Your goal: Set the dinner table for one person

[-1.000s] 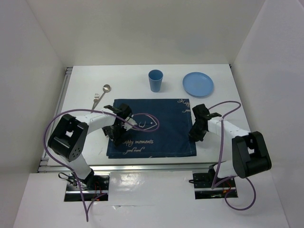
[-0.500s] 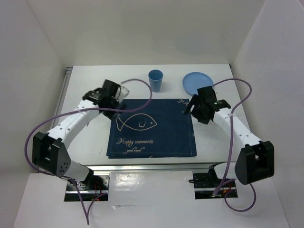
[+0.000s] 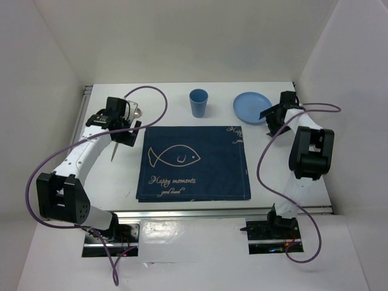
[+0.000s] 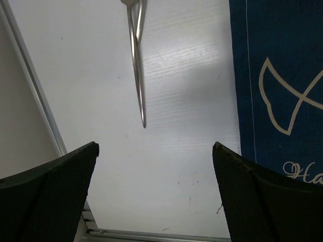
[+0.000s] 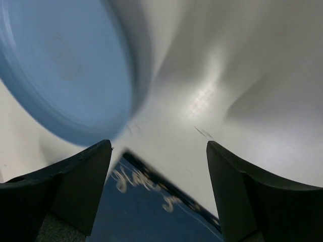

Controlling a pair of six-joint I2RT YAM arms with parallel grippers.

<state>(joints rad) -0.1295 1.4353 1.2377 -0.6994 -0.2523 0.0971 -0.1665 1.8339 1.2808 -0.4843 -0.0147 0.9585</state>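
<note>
The dinner table [image 3: 121, 182] is a white top with a dark blue fish-print placemat [image 3: 194, 162] laid flat in its middle. A blue cup [image 3: 198, 103] and a blue plate [image 3: 251, 107] stand behind the mat. My left gripper [image 3: 118, 124] hovers open over a metal fork [image 3: 113, 151] left of the mat; a spoon's bowl [image 3: 136, 111] peeks out beside it. In the left wrist view the left gripper [image 4: 156, 146] is empty, with the fork handle [image 4: 139, 75] ahead. My right gripper [image 3: 274, 115] is open beside the plate's right edge. The right wrist view shows that gripper [image 5: 159, 143] holding nothing, the blurred plate [image 5: 65, 65] ahead.
A metal rail [image 3: 82, 121] runs along the table's left edge, close to the left gripper. White walls enclose the table on three sides. Purple cables loop from both arms. The mat's edge [image 4: 282, 75] lies right of the left fingers, and its corner [image 5: 146, 212] lies below the right ones.
Both arms swung from the placemat's sides toward the back: the left to the fork and spoon, the right to the plate. The right gripper opened.
</note>
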